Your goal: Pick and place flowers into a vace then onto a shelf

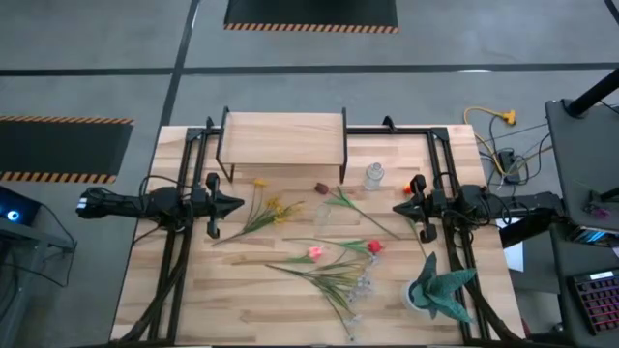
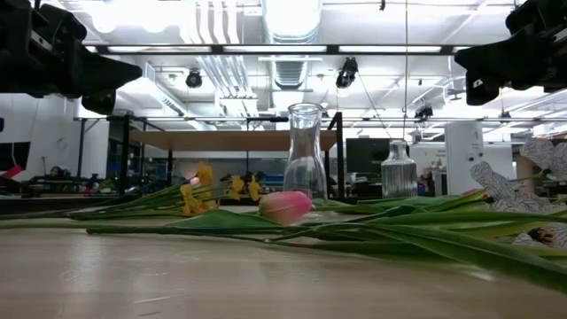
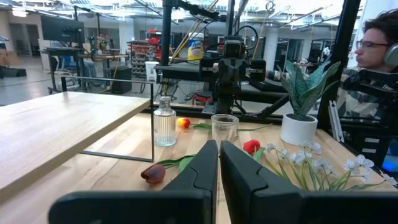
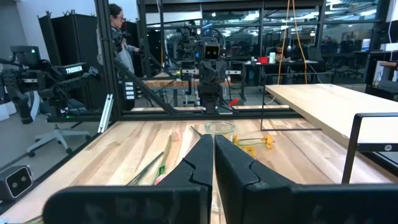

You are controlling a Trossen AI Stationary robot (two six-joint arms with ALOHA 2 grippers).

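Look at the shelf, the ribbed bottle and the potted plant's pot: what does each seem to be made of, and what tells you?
Shelf: pale wooden top with visible grain and a matt finish, on thin black legs, probably metal.
Ribbed bottle: clear and see-through with vertical ribs, likely glass, possibly plastic.
Pot: plain white and smooth, perhaps ceramic or plastic; the look leaves it open.

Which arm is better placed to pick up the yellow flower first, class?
Probably the left: the left gripper, shut and empty, hovers right beside the yellow flower, while the right gripper is across the table.
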